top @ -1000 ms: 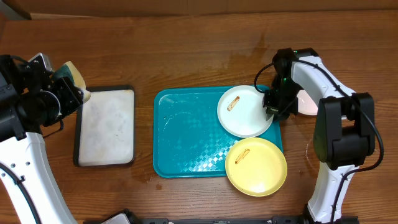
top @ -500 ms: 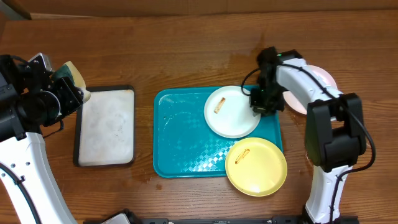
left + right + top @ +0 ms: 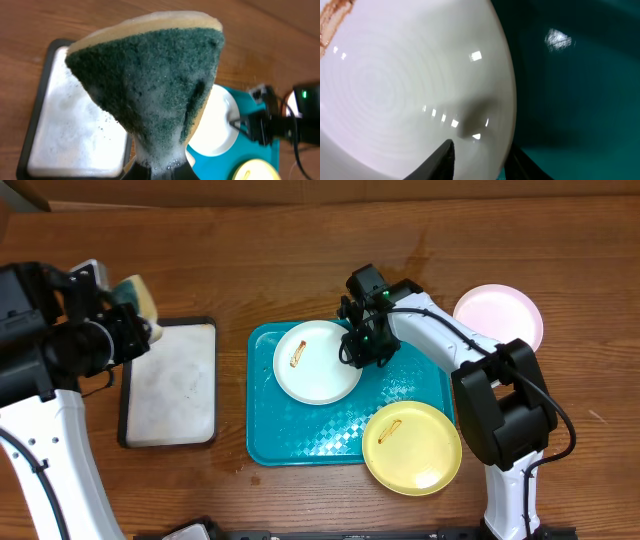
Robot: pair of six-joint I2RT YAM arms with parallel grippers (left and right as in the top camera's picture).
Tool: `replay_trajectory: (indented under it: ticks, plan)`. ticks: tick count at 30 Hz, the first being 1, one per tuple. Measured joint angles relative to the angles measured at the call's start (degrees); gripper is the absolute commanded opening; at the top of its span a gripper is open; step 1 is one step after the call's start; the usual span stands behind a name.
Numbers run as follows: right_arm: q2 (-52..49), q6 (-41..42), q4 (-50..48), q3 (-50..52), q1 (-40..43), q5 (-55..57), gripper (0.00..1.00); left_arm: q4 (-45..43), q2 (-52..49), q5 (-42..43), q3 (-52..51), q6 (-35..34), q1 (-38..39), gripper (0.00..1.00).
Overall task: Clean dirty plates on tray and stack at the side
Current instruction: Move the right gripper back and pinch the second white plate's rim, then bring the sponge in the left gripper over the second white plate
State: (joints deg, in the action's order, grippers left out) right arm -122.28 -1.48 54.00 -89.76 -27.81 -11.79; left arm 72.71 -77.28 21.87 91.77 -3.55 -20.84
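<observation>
A white plate (image 3: 318, 362) with a brown smear lies flat in the upper middle of the turquoise tray (image 3: 300, 430). My right gripper (image 3: 358, 354) is at the plate's right rim. In the right wrist view its jaws (image 3: 480, 152) stand open astride that rim, one finger over the white plate (image 3: 410, 85), the other outside it over the tray (image 3: 570, 100). A pale yellow plate (image 3: 411, 447) with a brown smear overhangs the tray's near right corner. My left gripper (image 3: 120, 330) hovers at the far left, shut on a foamy green-and-yellow sponge (image 3: 150, 85).
A black-rimmed tray (image 3: 170, 380) with a soapy white surface lies left of the turquoise tray, below the sponge. A pink plate (image 3: 498, 315) sits on the wooden table at the far right. The right arm reaches across the tray's upper right part.
The right gripper has dragged the white plate leftward from the tray's right edge to its middle, and its jaws have widened. The left arm with the sponge has shifted slightly right.
</observation>
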Motion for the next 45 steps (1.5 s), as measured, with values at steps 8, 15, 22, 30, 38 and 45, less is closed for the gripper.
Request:
replay_trajectory:
  ticks: [8, 15, 22, 30, 38, 45]
  plan:
    - [0.0, 7.45, 5.79, -1.38, 2.69, -0.11, 0.34, -0.15, 0.0, -0.09, 0.02, 5.07, 4.5, 0.04]
    - [0.0, 22.36, 8.57, -1.57, 2.45, -3.06, 0.23, -0.24, -0.74, -0.98, 0.0, 5.68, 4.63, 0.04]
    - [0.0, 30.42, 4.55, 0.94, -0.04, -3.74, 0.04, -0.26, -5.14, -0.37, -0.44, 7.19, 4.76, 0.04]
    - [0.2, 23.02, 0.55, 0.94, 0.02, 1.68, 0.04, -0.28, -11.58, 2.23, -0.66, 13.18, 11.1, 0.04]
    - [0.2, 10.34, -2.29, 0.94, 1.57, 3.45, 0.32, -0.24, -19.32, 2.93, -0.66, 16.72, 20.68, 0.04]
    - [0.2, 5.16, 4.39, -0.35, 2.38, 2.8, 0.39, -0.28, -23.82, 3.02, -0.7, 17.51, 25.35, 0.04]
